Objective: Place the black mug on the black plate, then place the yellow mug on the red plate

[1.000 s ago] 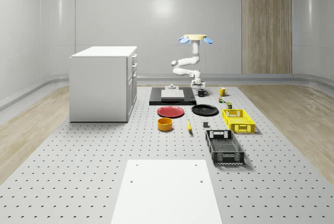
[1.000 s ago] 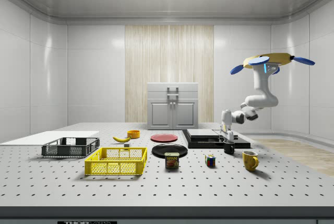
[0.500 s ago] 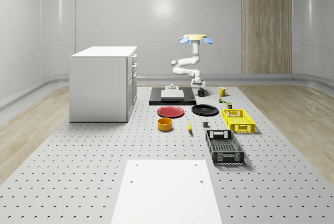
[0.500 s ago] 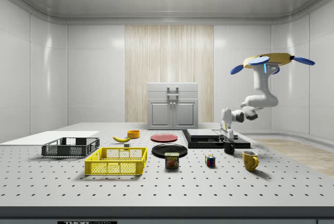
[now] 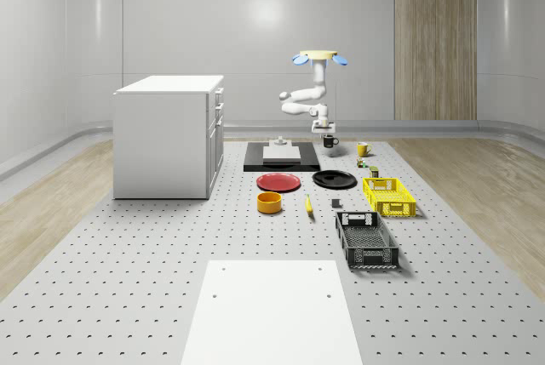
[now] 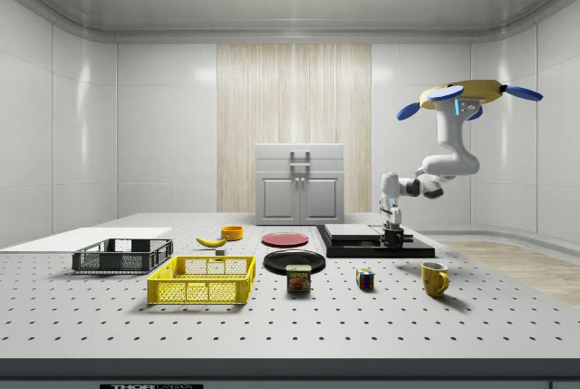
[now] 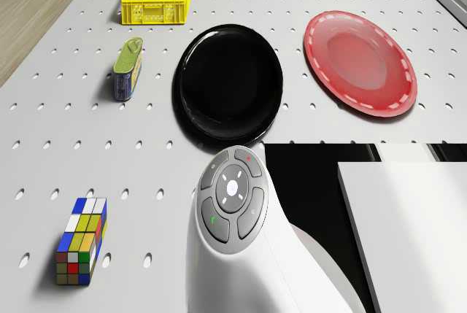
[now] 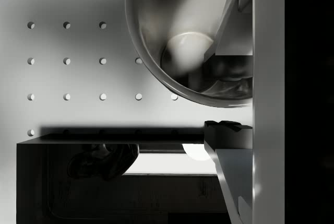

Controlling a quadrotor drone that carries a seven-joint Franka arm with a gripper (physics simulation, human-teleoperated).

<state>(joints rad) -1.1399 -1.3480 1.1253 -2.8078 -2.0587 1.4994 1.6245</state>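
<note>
Hovering beyond the black plate (image 5: 334, 179): drone (image 5: 319, 58). Gripper (image 6: 393, 234) clamped on black mug (image 5: 329, 140), lifted clear of the table (presumably for carrying platewards); yellow mug (image 5: 363, 149) untouched nearby.

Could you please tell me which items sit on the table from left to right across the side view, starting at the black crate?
black crate → yellow crate → spam can → Rubik's cube → yellow mug.
</note>
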